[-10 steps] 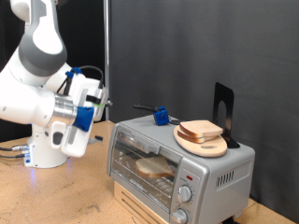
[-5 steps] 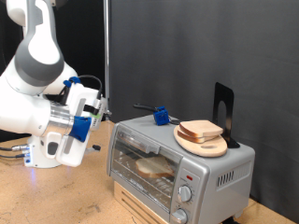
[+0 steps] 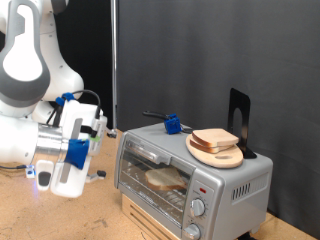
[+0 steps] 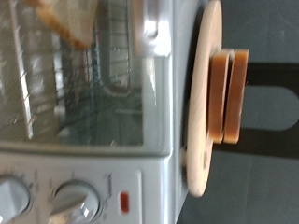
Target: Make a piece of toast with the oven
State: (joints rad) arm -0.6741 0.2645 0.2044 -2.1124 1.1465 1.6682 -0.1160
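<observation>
The silver oven stands on a wooden box, its glass door shut. One piece of toast lies on the wire rack inside, seen through the glass. Two more pale slices rest on a round wooden plate on the oven's top. My gripper hangs at the exterior view's left of the oven, a short gap from the door, touching nothing. The wrist view shows the oven door, the slice inside, two knobs, the plate and its slices; no fingers show there.
A small blue object and a black upright stand sit on the oven's top. A thin pole rises behind the arm, against a black curtain. A red lamp sits beside the knobs.
The arm has swung toward the exterior view's camera, keeping the gripper a short gap from the oven. The oven, plate and bread have not moved.
</observation>
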